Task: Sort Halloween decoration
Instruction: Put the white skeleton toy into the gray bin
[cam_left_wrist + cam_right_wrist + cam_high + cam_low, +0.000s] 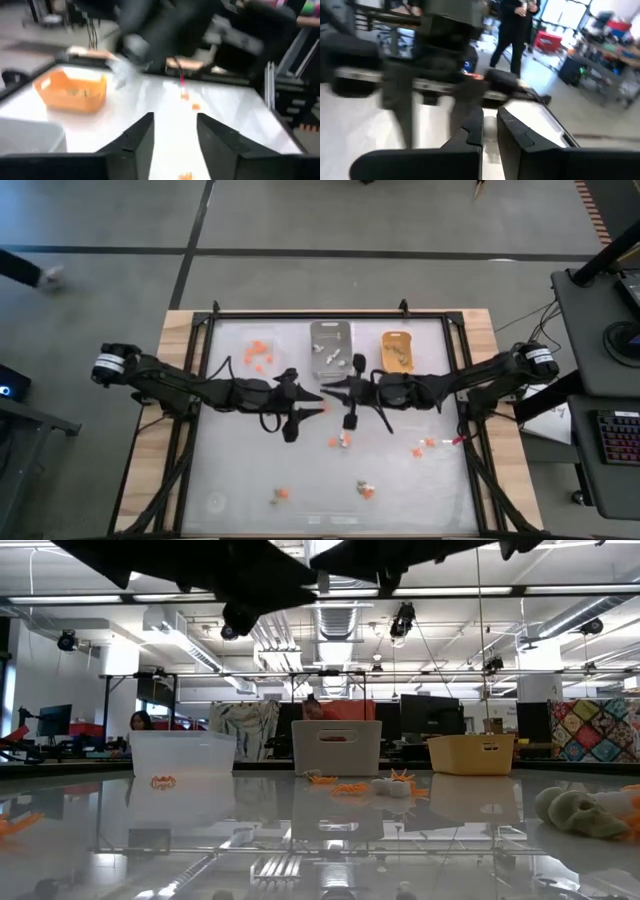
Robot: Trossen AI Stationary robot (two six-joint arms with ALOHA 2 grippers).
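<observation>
Small orange and pale Halloween decoration pieces lie scattered on the table's near half [345, 440] [418, 450] [282, 496] [365, 488]. In the low view I see orange bits [340, 786] and a pale skull-like piece [580, 812]. Both arms meet above the table's middle. My left gripper [314, 395] [175, 135] is open over the table. My right gripper [336, 389] [490, 131], just near of the grey tray [330, 345], is almost shut, with something pale in the narrow gap. My right gripper pinches a small pale piece [490, 126] between its two fingers, level, coming from the table's right. The piece is lifted clear of the table. Which part of it the fingers have is too small to tell.
Three trays stand along the far edge: a clear tray [260, 356] with orange pieces, the grey tray with pale pieces, and an orange-yellow tray [397, 350] [72, 90]. A person stands beyond the table [512, 35]. The table's near left has free room.
</observation>
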